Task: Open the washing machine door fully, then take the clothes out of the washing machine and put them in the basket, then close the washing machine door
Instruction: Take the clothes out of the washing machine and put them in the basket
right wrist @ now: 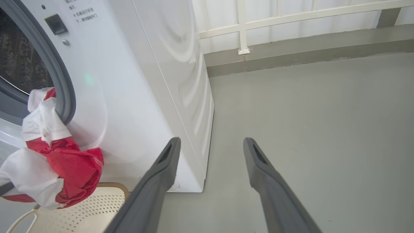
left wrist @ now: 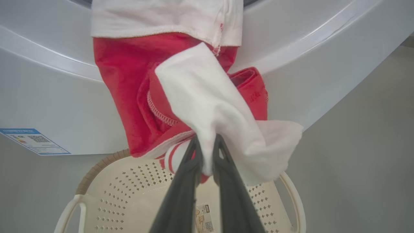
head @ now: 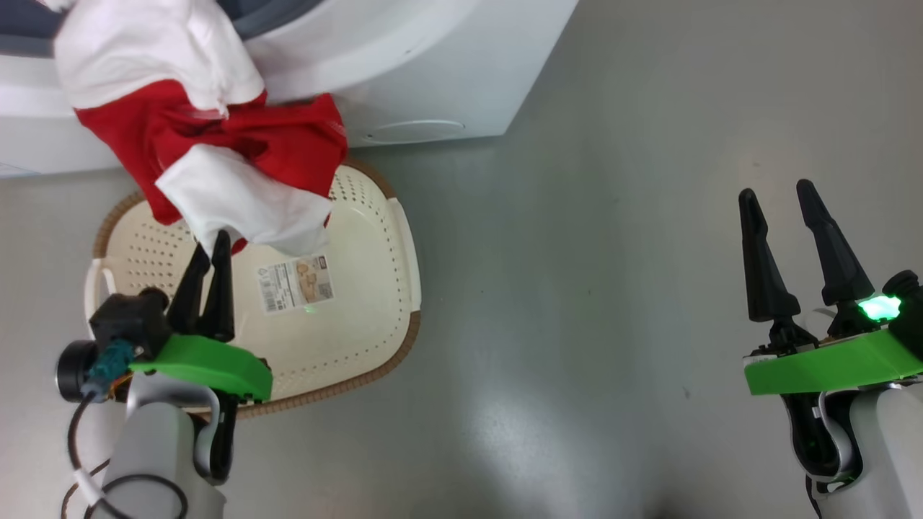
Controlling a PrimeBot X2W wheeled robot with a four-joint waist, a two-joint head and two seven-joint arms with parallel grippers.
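**A:** What does the basket (head: 364, 303) hold?

**B:** Its perforated floor carries a paper label (head: 297, 285) with a barcode and a small picture. The print is too small to read. The clothes (head: 209, 133) hang over the basket's edge nearest the washing machine (head: 433, 65) rather than lying in it. Their upper white end trails out of the machine's mouth. A lower white fold is clamped between the narrow fingers of the left gripper (head: 210, 244), above the basket's left half.

**A:** What do the wrist views add?

**B:** The left wrist view adds a blue-edged sticker (left wrist: 34, 141) on the machine's front, at its left, with a square code. I cannot read it. The right wrist view adds the dark perforated drum (right wrist: 19, 61) behind the grey seal (right wrist: 63, 87), with the clothes draped across the seal's lower lip. Beside a dark square latch slot (right wrist: 55, 24) there are two short printed lines (right wrist: 81, 14), also too small to read.

**A:** And further right?

**B:** A round flap (head: 414, 131) sits low near the machine's right corner. Then comes the grey floor (head: 613, 288). The right gripper (head: 776, 189) hovers over it, well apart from the basket, its fingers spread wide and holding nothing.
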